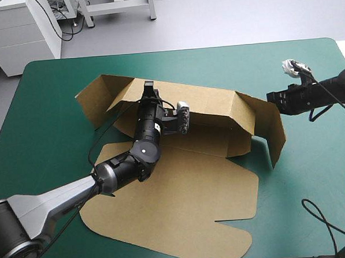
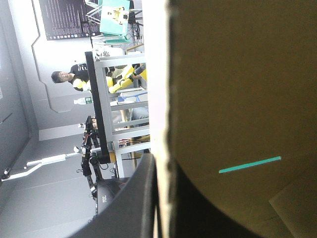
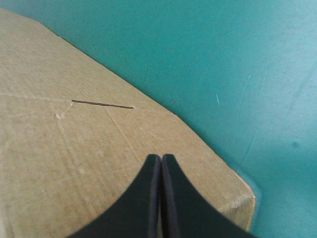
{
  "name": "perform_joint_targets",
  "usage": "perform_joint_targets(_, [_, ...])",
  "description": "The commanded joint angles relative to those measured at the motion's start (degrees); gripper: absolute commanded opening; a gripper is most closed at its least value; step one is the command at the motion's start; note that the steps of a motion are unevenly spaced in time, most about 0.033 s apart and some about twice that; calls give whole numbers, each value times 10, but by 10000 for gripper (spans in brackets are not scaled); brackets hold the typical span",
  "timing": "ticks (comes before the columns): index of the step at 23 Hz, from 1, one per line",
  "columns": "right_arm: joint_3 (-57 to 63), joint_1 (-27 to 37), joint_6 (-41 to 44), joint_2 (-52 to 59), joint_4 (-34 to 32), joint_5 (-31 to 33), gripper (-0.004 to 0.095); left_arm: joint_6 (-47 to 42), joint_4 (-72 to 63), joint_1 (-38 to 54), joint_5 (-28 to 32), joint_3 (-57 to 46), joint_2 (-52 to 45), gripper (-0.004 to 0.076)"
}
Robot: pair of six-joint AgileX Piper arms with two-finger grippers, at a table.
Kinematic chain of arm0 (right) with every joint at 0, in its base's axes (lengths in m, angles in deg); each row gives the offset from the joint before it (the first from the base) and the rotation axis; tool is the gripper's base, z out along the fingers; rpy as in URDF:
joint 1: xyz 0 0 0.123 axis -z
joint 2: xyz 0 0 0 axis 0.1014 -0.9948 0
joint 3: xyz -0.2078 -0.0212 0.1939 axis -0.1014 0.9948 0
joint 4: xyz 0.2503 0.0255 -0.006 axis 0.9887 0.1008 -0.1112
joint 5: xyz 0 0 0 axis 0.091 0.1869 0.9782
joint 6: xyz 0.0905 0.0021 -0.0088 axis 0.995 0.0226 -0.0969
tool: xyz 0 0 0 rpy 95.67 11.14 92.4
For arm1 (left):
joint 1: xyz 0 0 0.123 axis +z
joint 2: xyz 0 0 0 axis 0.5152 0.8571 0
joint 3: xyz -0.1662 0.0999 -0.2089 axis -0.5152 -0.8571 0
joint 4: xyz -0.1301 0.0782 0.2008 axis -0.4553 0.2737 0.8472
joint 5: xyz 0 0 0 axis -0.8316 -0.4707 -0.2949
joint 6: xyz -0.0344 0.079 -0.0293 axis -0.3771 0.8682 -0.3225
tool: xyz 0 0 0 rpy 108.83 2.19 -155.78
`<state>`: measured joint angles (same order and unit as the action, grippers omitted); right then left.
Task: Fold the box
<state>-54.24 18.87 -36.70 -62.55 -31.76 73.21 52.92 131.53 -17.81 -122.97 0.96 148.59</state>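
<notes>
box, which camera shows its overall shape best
The high view: nearly the whole box shows, rear wall and side flaps raised, lid flat. The left wrist view shows a board pinched in the left claw, and the lab behind it; the right wrist view, one panel with a slit beneath the shut right claw.

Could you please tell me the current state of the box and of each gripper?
Brown cut-board box: partly folded, walls raised at the rear and both ends, lid flat on the teal-green cover.
Left gripper with two black fin-shaped fingers: shut on the box, at the top edge of its rear wall.
Right gripper: shut with nothing between its fingers, tips at the box's right end wall.
</notes>
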Motion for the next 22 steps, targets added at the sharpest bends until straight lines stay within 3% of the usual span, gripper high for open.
perform_joint_targets(1, [10, -2, -17, 43, 37, 30, -19, -5, 72, -1, -17, 20, -25, -8])
perform_joint_targets(12, [98, -2, -43, 117, 41, 30, -19, -5, 70, -1, -19, 24, -24, -8])
perform_joint_targets(22, [102, -2, -36, 157, 12, 30, -19, -5, 70, -1, -19, 24, -24, -8])
